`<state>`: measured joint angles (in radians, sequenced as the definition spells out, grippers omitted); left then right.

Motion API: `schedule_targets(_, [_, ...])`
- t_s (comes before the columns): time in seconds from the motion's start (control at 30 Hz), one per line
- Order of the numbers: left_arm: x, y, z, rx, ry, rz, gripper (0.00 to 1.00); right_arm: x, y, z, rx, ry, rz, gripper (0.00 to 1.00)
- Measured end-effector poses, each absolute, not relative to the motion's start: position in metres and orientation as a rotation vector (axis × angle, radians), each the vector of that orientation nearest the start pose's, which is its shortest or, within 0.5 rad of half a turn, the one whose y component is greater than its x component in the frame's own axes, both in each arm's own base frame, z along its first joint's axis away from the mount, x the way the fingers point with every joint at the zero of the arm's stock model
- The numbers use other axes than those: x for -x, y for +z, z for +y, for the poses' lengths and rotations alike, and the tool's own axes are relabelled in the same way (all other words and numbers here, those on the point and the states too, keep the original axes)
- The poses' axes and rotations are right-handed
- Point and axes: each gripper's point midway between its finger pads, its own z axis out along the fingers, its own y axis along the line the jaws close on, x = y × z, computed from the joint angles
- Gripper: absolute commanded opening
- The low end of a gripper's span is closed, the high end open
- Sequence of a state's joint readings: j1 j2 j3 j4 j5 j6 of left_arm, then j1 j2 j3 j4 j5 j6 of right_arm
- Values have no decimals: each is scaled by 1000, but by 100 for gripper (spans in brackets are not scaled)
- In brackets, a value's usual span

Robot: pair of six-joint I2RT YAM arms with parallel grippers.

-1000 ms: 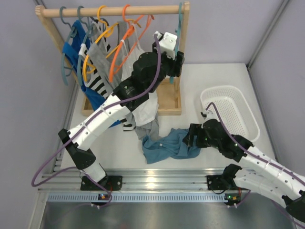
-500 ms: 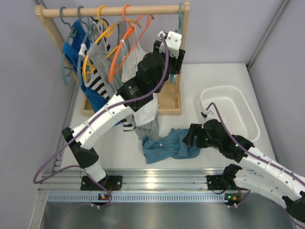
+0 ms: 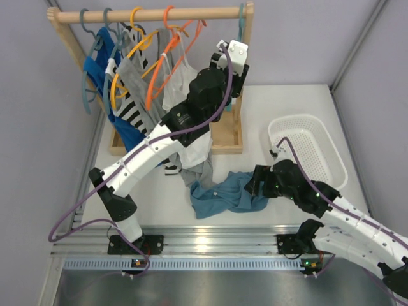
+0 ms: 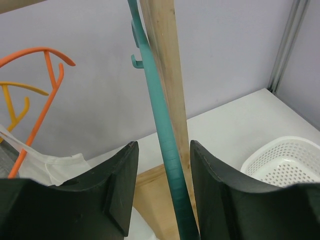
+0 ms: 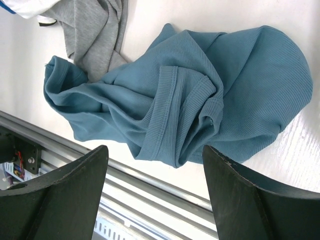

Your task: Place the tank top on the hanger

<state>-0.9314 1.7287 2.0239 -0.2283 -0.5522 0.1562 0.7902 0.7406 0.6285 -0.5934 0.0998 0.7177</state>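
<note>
The tank top (image 3: 224, 194) lies crumpled on the table near the front edge; in the right wrist view it (image 5: 200, 100) fills the middle. My right gripper (image 3: 253, 183) hangs just above its right side, open and empty (image 5: 155, 195). The hanger (image 3: 241, 22) hangs at the right end of the wooden rod, close against the rack's right post. My left gripper (image 3: 238, 86) is raised to it and open (image 4: 164, 190); the hanger's teal arm (image 4: 167, 135) runs between the jaws, with a gap on each side.
The wooden rack (image 3: 153, 14) holds orange hangers (image 3: 167, 25), grey-blue hangers and several garments. Its right post (image 4: 165, 60) stands directly behind the teal hanger. A white basket (image 3: 309, 150) sits at the right. A grey garment (image 5: 95, 30) lies beside the tank top. A metal rail (image 3: 204, 239) runs along the front.
My left arm has shifted only slightly, keeping its gripper around the teal hanger by the post. The right arm and the tank top have not moved.
</note>
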Motion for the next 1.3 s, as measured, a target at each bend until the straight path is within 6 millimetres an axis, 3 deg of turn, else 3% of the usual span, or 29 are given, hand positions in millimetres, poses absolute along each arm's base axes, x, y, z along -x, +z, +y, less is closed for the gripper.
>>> schedule_targets(0.27, [-379,478,-340,-367,-178,1469,28,-166,137,182,32,666,2366,75])
schedule_targets(0.33, [-381,476,-340,-365,-168,1472,10,-166,137,183,34,669,2367,75])
schedule_targets(0.4, [-384,477,-335,-342,-141,1473,0,-165,137,183,35,670,2368,75])
schedule_targets(1.3, [-386,495,-330,-277,-131,1416,0,-164,136,184,41,672,2377,75])
